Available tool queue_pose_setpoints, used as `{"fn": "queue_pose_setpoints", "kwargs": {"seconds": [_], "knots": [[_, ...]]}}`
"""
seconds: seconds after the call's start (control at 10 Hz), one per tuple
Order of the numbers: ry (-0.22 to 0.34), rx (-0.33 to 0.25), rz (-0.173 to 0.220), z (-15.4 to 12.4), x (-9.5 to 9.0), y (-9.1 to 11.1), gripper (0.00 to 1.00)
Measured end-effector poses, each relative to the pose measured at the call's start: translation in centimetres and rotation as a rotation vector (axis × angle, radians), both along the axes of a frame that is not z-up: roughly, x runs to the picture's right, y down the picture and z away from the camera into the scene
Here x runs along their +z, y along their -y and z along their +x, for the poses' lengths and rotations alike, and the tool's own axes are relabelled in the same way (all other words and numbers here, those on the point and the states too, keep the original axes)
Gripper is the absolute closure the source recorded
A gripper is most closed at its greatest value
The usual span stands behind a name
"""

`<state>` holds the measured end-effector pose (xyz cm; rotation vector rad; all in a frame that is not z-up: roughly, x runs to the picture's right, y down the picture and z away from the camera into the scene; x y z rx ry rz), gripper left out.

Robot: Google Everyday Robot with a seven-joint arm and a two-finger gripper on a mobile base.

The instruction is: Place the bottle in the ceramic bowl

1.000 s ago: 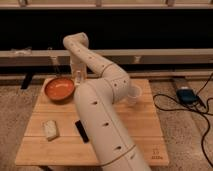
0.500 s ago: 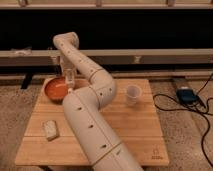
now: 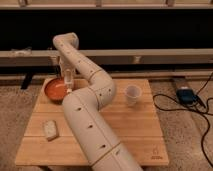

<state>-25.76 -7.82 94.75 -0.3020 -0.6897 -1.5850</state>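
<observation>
The end effector (image 3: 68, 83) hangs over the right edge of the ceramic bowl (image 3: 54, 89) at the far left of the table (image 3: 130, 125). It appears to be releasing the bottle (image 3: 68, 80) upright (the grip is partly hidden). Judged step: release phase. The next move calls for finishing the release into the bowl and backing off.

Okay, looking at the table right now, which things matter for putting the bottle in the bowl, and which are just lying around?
For the job:
- orange bowl, table's back left
- bottle, upright at the bowl's right edge
- hand, over that edge, at the bottle

Just lying about:
- white cup
- whitish block
- cables on the floor
</observation>
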Motion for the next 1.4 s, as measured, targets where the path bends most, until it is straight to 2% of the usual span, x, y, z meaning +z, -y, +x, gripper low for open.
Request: {"fn": "queue_pose_setpoints", "kwargs": {"seconds": [0.2, 0.5, 0.9, 1.1, 1.3, 1.4], "knots": [[0.030, 0.004, -0.003, -2.2, -0.3, -1.2, 0.20], [0.050, 0.009, -0.010, -2.6, -0.5, -1.9, 0.20], [0.065, 0.022, -0.011, -2.5, -0.9, -1.8, 0.20], [0.063, 0.052, 0.009, -1.7, -1.9, -0.7, 0.20], [0.034, 0.088, 0.026, 0.0, -4.1, 1.1, 0.20], [0.031, 0.090, 0.027, 0.1, -4.3, 1.2, 0.20]]}}
